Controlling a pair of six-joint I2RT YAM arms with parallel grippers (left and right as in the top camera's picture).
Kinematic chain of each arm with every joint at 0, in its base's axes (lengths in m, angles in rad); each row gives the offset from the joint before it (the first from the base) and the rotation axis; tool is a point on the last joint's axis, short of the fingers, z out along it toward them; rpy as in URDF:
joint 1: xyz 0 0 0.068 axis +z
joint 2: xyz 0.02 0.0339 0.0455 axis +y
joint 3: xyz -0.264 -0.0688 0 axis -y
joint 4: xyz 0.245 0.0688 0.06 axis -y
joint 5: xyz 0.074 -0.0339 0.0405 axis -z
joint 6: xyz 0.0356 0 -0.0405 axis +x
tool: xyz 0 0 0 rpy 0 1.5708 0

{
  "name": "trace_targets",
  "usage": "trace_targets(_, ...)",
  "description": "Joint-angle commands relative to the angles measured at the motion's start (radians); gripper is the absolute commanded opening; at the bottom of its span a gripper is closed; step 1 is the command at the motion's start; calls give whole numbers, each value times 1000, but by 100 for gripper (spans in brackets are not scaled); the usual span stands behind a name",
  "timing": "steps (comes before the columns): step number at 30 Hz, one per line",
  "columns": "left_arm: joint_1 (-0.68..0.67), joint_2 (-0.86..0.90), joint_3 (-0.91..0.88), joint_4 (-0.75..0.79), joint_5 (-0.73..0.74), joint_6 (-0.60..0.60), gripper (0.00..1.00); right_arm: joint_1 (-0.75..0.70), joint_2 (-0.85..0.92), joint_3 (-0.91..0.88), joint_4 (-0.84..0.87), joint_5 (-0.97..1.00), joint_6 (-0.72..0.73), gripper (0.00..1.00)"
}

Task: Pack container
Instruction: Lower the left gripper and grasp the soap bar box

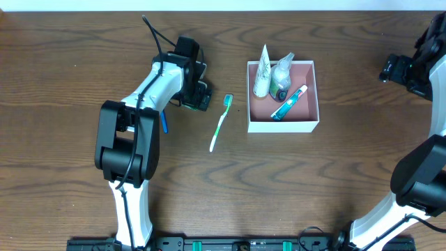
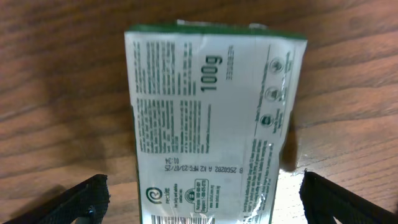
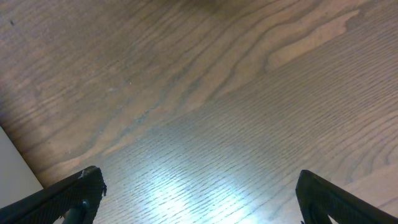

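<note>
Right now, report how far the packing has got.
Done: a white tube, a small bottle and a teal tube lie in the container. In hand: the open left gripper hovers over a wrapped packet, not gripping it. Remaining: that packet, the toothbrush and a blue item partly under the left arm, all on the table.

Dark brown wooden table [image 1: 56, 70] with bold, wavy grain, spanning almost the whole overhead view. Beyond its far edge, a thin pale strip [image 1: 209, 4] along the top of the view. In the right wrist view, a soft whitish glare [image 3: 199, 186] on the wood, and a pale surface at lower left; what it belongs to, impossible to tell.
</note>
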Motion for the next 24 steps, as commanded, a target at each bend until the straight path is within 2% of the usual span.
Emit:
trace_targets(1,2,11,-10,3,3,-21,98,-5,10,-5,-1,14,14,99)
trace_targets(24,2,11,-10,74,50,-35,98,-5,10,-5,-1,14,14,99)
